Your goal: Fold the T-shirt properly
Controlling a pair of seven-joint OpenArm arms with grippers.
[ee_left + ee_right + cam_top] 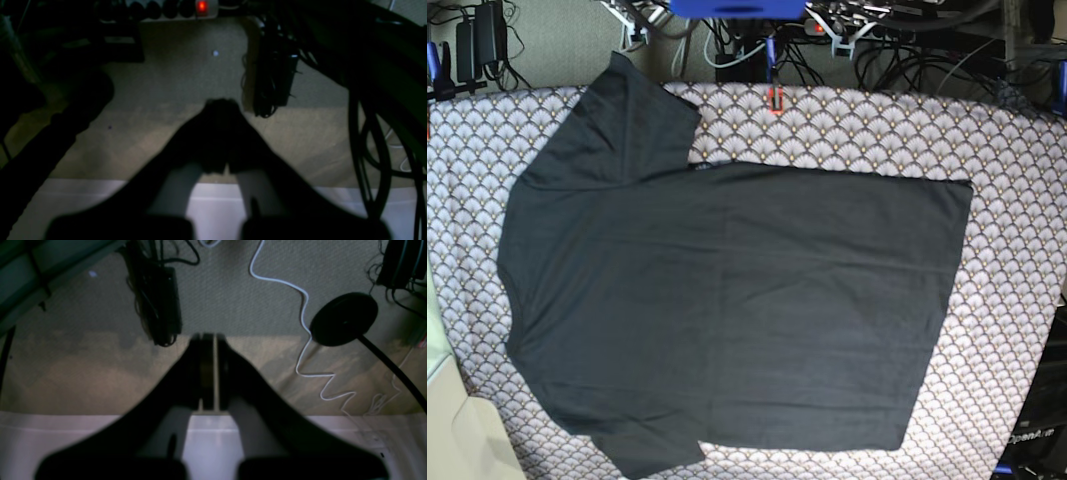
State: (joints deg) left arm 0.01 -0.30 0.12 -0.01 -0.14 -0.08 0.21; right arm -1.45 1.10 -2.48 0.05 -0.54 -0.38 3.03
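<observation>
The dark charcoal T-shirt [727, 300] lies spread flat on the scallop-patterned tablecloth [1017, 180] in the base view, neck end to the left, hem to the right, one sleeve at the top left and one at the bottom left. Both arms' ends appear at the top edge of that view. In the left wrist view my left gripper [222, 105] hangs over the floor beyond the table edge, shut with nothing in it. In the right wrist view my right gripper [209, 338] is likewise over the floor, its fingers pressed together and empty. Neither wrist view shows the T-shirt.
Both wrist views look down past a pale table edge [66, 430] onto carpet. A power strip with a red light [201, 6] and cable bundles [273, 66] lie below the left gripper. A white cable [302, 306] and a black round stand base [343, 318] lie below the right.
</observation>
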